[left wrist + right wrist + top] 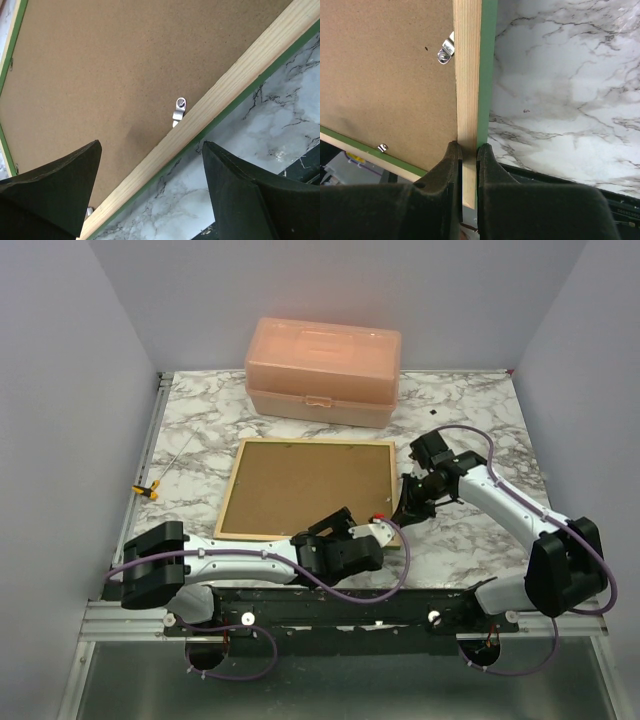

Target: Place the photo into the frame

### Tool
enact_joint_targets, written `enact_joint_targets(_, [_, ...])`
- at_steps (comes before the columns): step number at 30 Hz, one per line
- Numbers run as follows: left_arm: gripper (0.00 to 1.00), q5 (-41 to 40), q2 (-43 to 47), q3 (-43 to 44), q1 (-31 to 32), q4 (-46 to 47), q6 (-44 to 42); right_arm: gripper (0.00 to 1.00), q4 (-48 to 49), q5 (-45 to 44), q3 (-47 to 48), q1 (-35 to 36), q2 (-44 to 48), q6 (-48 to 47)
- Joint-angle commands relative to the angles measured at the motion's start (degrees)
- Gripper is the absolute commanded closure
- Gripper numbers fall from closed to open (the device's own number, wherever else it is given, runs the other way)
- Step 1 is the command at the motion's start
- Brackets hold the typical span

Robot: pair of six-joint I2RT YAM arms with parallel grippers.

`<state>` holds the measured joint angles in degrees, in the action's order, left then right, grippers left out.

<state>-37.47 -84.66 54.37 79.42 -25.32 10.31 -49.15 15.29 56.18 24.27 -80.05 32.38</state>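
— Frame [467, 75] position?
— Face down, near side held up off marble table [470, 410], pale wood back up, brown board [305, 490] seated inside, peach box [325, 370] just behind. Front face hidden. Near-right rail pinched by right gripper [468, 155]. Left gripper [151, 145] spread wide over near rail, beside metal tab [178, 111].

The right arm's two dark jaws pinch the pale-wood side rail of the frame [467, 75] close to its corner, one jaw against the inner edge, the other on the green outer edge. A brown backing board [380, 65] fills the frame, its back face toward the camera. A bent silver tab [446, 51] sits on the board against the gripped rail; a smaller metal fitting [382, 147] lies by the adjoining green-edged rail at lower left. Right of the frame spreads the white, grey-veined marble surface [560, 90], with a dark border below.
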Motion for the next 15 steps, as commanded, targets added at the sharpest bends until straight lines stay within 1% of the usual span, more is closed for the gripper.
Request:
enact_joint_targets(1, [0.17, -3.28, -0.24, -2.04, 1.36, 2.44, -2.26, 1.0, 1.13, 8.18, 3.38, -0.15, 2.81, 1.01])
enact_joint_targets(5, [0.19, -5.55, -2.13, -1.6, 1.89, 1.44, -2.18, 1.0, 0.51, 8.61, 4.36, -0.23, 3.39, 1.06])
enact_joint_targets(8, [0.24, -7.59, -3.95, -1.05, 1.89, 1.4, -1.9, 1.0, 0.04, 9.49, 4.88, -0.13, 3.72, 0.99])
enact_joint_targets(10, [0.25, -9.65, -5.39, -0.57, 1.95, 1.34, -1.96, 1.0, 0.27, 10.34, 4.82, -0.15, 4.18, 1.19])
enact_joint_targets(13, [0.32, -13.73, -7.04, 0.41, 1.9, 0.7, -1.79, 1.0, 0.91, 11.59, 4.47, -0.17, 4.71, 1.71])
enact_joint_targets(15, [0.39, -16.09, -7.36, 0.92, 1.9, 0.24, -1.87, 1.0, 1.15, 11.78, 4.22, -0.12, 4.8, 1.83])
